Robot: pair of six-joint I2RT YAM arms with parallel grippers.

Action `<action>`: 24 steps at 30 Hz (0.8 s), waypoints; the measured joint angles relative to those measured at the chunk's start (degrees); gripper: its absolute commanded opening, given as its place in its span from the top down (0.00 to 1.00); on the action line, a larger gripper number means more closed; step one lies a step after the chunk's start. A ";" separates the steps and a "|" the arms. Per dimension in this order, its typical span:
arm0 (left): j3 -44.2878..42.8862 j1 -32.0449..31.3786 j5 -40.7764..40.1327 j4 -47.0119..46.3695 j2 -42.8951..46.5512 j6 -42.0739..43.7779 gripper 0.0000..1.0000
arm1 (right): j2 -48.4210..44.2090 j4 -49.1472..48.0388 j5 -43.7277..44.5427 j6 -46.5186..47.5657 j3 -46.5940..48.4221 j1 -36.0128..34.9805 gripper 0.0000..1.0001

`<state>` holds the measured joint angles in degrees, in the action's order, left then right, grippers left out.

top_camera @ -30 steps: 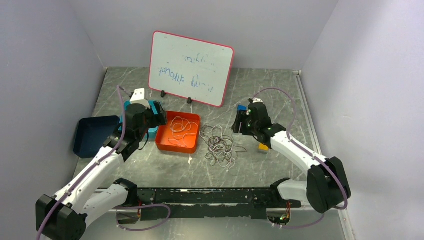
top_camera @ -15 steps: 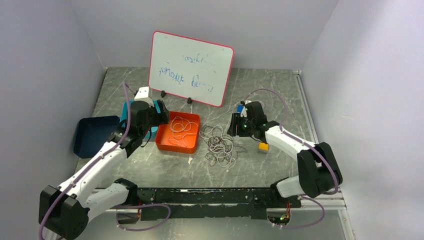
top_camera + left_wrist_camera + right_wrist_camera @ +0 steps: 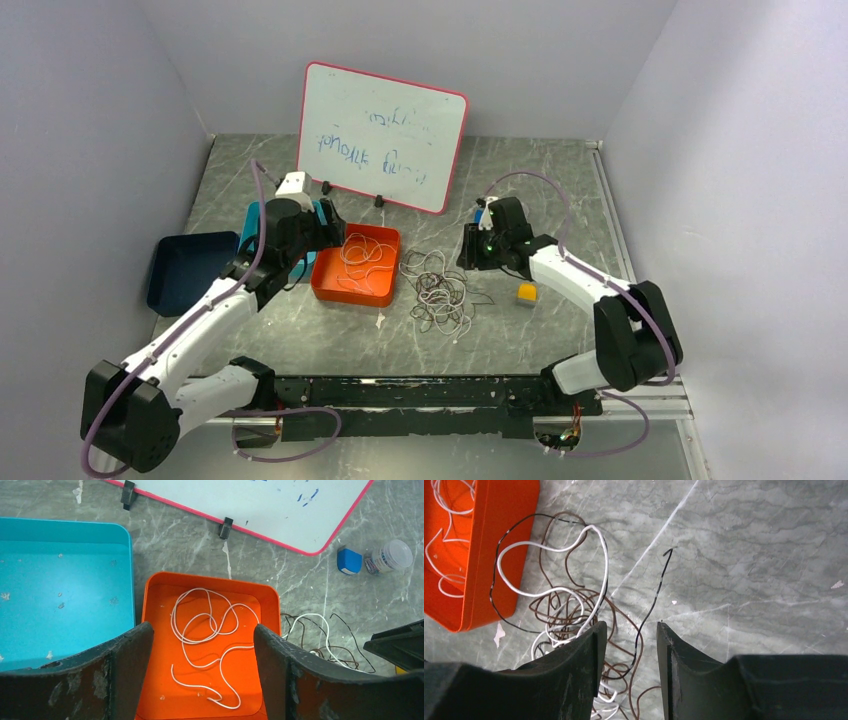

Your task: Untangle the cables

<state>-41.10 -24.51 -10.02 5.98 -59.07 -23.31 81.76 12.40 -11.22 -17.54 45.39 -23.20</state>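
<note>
A tangle of thin white, brown and black cables [image 3: 438, 291] lies on the grey table right of the orange tray [image 3: 330, 284]; it also shows in the right wrist view [image 3: 569, 605]. One white cable [image 3: 210, 635] lies loose inside the orange tray [image 3: 155, 595]. My left gripper [image 3: 322, 232] hovers open and empty over the tray's left side, and in the left wrist view [image 3: 198, 645] its jaws stand wide apart. My right gripper [image 3: 470, 252] is open above the right edge of the tangle; in the right wrist view [image 3: 628, 635] a black cable end [image 3: 651, 605] runs between its jaws, untouched.
A teal tray [image 3: 60, 585] sits left of the orange one, and a dark blue tray [image 3: 185, 268] further left. A whiteboard [image 3: 385, 135] stands at the back. A blue block [image 3: 348, 561] and a small jar [image 3: 395, 555] lie near it. A yellow block [image 3: 526, 292] lies right of the tangle.
My left gripper has moved slightly right. My right gripper has shifted slightly left and down.
</note>
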 measured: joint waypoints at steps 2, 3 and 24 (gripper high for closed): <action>-0.07 0.00 0.68 -0.55 -0.57 0.00 0.22 | -0.85 1.22 -0.22 0.28 0.00 0.00 0.55; -0.17 0.00 0.98 -0.70 -0.85 0.00 0.23 | -1.46 1.88 -0.42 0.42 0.00 0.00 0.55; -1.18 0.00 6.27 -2.89 -4.83 -0.04 0.24 | -4.31 5.64 -9.29 2.82 -3.41 0.00 0.62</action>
<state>-42.28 -24.51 -3.75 3.09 -63.90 -23.35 77.45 18.04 -20.51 -14.72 41.98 -23.20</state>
